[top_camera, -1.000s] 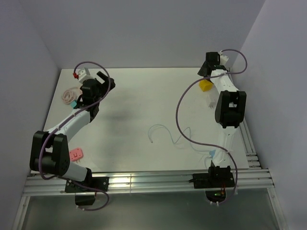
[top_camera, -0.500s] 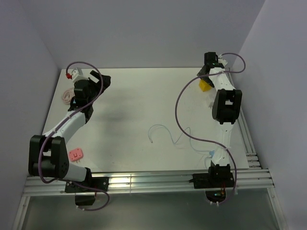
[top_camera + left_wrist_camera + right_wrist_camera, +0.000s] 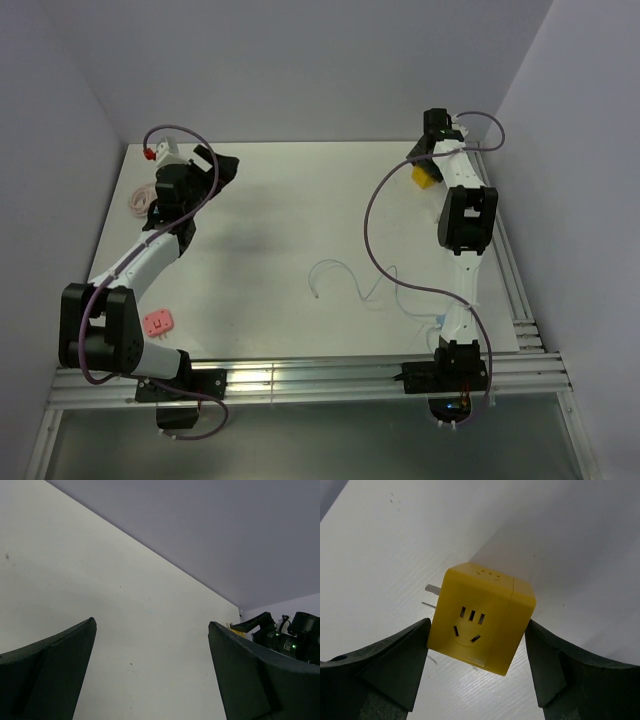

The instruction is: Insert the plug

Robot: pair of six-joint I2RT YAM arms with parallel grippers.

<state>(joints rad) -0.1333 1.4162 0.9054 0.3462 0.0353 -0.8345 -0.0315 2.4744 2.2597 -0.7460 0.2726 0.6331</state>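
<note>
The plug is a yellow cube (image 3: pixel 482 616) with a socket face toward the camera and two metal prongs (image 3: pixel 431 588) on its left side. It rests on the white table at the far right (image 3: pixel 426 176). My right gripper (image 3: pixel 477 622) straddles it, with a fingertip on either side of the cube. My left gripper (image 3: pixel 152 625) hangs wide open over the far left of the table (image 3: pixel 222 166), with nothing between its fingers.
A thin white cable (image 3: pixel 340 280) lies on the table's middle. A coiled pinkish cable (image 3: pixel 143 198) sits at the far left edge, and a small pink block (image 3: pixel 158 323) lies by the left arm's base. Grey walls close the far and side edges.
My right gripper has moved in over the yellow cube and narrowed a little around it. My left gripper has swung a little toward the far wall, still wide open.
</note>
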